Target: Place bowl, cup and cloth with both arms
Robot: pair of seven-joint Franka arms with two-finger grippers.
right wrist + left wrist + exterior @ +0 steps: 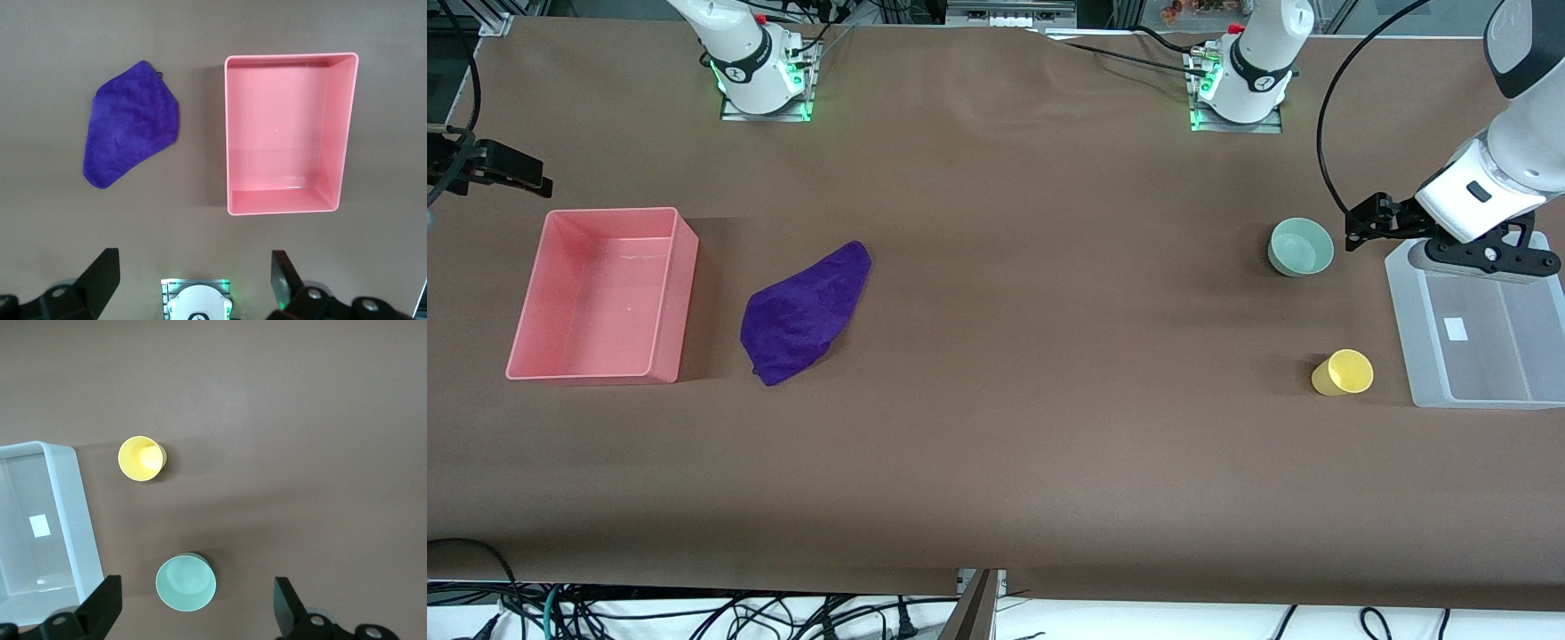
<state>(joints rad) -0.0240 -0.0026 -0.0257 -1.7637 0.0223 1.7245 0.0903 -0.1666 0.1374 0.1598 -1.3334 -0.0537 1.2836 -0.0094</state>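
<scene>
The mint-green bowl [1301,246] stands toward the left arm's end of the table. The yellow cup [1343,372] stands nearer the front camera than the bowl. Both show in the left wrist view, the bowl [186,583] and the cup [141,459]. My left gripper [1371,222] is open and empty, up in the air over the bowl, which stands well below its fingers [105,603]. The purple cloth [807,311] lies flat beside the pink bin [671,293]. My right gripper [516,171] is open and empty, high over the table edge by the pink bin. The right wrist view shows the cloth [130,133].
A clear plastic bin [1423,338] stands at the left arm's end, beside the bowl and cup; it also shows in the left wrist view [73,513]. The pink bin [343,133] is empty. The right arm's base [197,303] shows between the right fingers.
</scene>
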